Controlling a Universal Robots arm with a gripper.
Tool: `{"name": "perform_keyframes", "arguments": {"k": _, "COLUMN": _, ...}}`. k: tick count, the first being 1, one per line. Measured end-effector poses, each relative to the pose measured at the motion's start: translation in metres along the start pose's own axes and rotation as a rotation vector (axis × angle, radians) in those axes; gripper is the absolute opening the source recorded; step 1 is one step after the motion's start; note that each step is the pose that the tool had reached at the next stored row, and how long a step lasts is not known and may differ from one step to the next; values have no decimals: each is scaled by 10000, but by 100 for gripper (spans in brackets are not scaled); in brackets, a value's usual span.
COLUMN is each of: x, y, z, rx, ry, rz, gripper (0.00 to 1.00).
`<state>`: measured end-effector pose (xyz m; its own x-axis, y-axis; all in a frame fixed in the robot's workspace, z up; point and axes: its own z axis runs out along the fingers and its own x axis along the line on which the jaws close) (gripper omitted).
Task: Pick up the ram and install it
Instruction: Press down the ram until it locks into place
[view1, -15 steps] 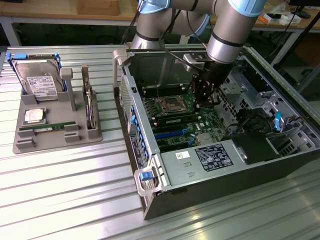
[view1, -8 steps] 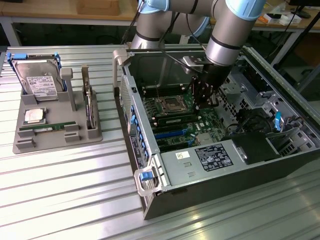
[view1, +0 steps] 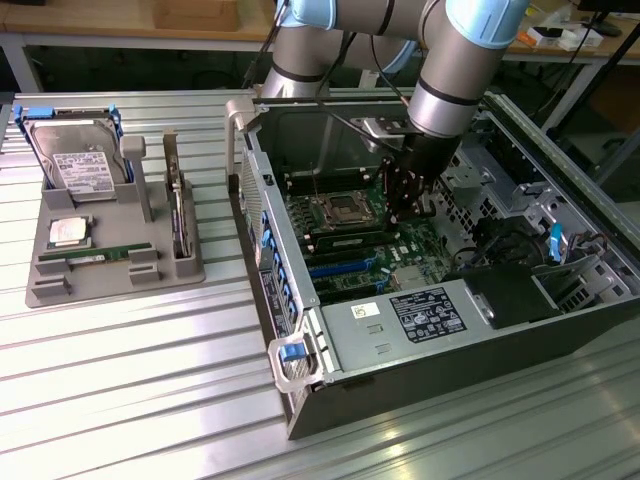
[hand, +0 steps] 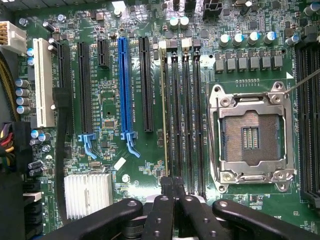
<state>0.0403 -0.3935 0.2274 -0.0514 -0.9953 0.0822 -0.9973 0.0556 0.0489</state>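
Gripper (hand: 172, 187) closed, ram (hand: 165, 107) slotted (labels unreadable)

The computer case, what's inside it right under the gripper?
Under the shut gripper inside the computer case lies the green motherboard: black memory slots, a ram standing in one, and an empty processor socket. The fingers cover the slots' near ends.

Ribbed metal workbench under bright light
A wooden table (view1: 90, 30) stands behind the silver bench (view1: 130, 390), cluttered shelving (view1: 565, 35) beyond its far corner
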Motion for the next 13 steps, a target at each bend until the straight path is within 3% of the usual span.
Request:
{"name": "perform_keyframes", "arguments": {"k": 7, "x": 0, "y": -3, "z": 0, "rx": -8, "ry": -1, "rz": -1, "gripper": 11}}
{"name": "perform_keyframes", "arguments": {"k": 11, "x": -1, "y": -13, "z": -40, "rx": -194, "ry": -15, "rz": -18, "gripper": 11}}
{"name": "perform_keyframes", "arguments": {"k": 13, "x": 14, "y": -5, "z": -175, "rx": -228, "ry": 14, "rz": -18, "gripper": 11}}
